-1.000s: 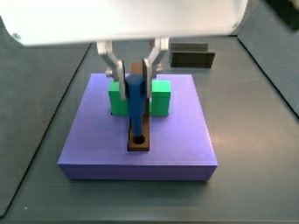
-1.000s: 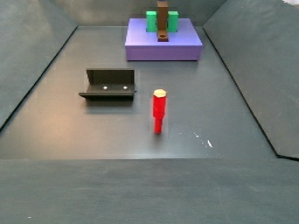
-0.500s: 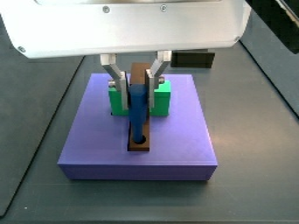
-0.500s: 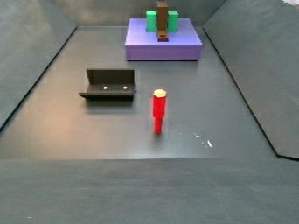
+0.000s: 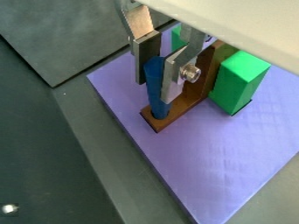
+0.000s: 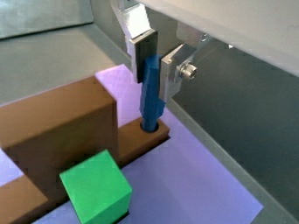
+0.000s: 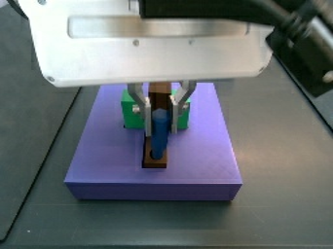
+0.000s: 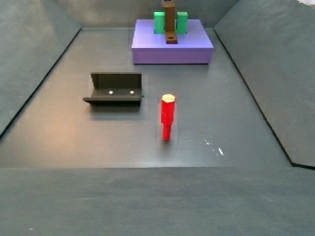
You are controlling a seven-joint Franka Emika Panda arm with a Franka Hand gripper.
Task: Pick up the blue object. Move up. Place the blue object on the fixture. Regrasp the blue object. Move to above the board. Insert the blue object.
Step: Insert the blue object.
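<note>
The blue object (image 5: 155,98) (image 6: 152,94) (image 7: 158,138) is a slim blue peg standing upright with its lower end in the round hole of the brown bar (image 5: 193,98) (image 6: 59,122). The bar lies on the purple board (image 5: 222,166) (image 6: 198,184) (image 7: 196,156) (image 8: 154,53). My gripper (image 5: 159,90) (image 6: 156,93) (image 7: 160,102) hangs over the board, shut on the peg. Its fingers flank the peg's upper part. The fixture (image 8: 114,89) stands empty on the floor, well away from the board.
A green block (image 5: 239,83) (image 6: 93,188) (image 8: 161,18) stands on the board against the bar. A tall red peg (image 8: 168,115) stands upright on the floor to the right of the fixture. Grey walls enclose the floor.
The arm has come down, and its white wrist body now fills more of the side view. The fingers still hold the blue peg. The peg is now in the hole.
</note>
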